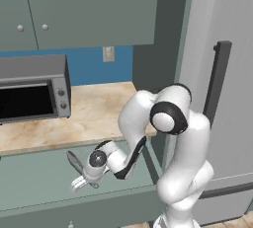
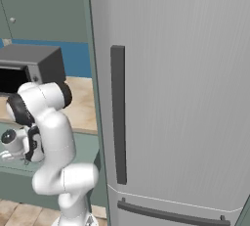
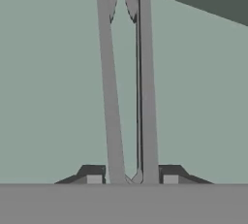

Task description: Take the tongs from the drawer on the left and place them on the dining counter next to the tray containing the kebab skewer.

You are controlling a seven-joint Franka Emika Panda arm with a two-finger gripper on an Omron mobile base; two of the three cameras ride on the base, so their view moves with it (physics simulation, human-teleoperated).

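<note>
The drawer (image 1: 44, 185) stands pulled out below the short counter, its grey-green floor bare around my hand. Slim grey metal tongs (image 3: 110, 97) lie lengthwise in it, their two arms running up the hand view away from the gripper. My gripper (image 3: 131, 178) is down in the drawer, its two dark fingertips (image 3: 94, 177) pressed against the outer sides of the arms near their joined end, shut on them. From the left base view the tongs (image 1: 75, 162) jut up and left of the gripper (image 1: 80, 183). The dining counter, tray and kebab skewer are out of view.
A toaster oven (image 1: 32, 89) sits on the beige counter (image 1: 94, 113) just above the drawer. A tall grey fridge (image 1: 227, 98) with a dark handle (image 2: 117, 112) stands close on the right. Grey-green wall cabinets (image 1: 89, 10) hang overhead.
</note>
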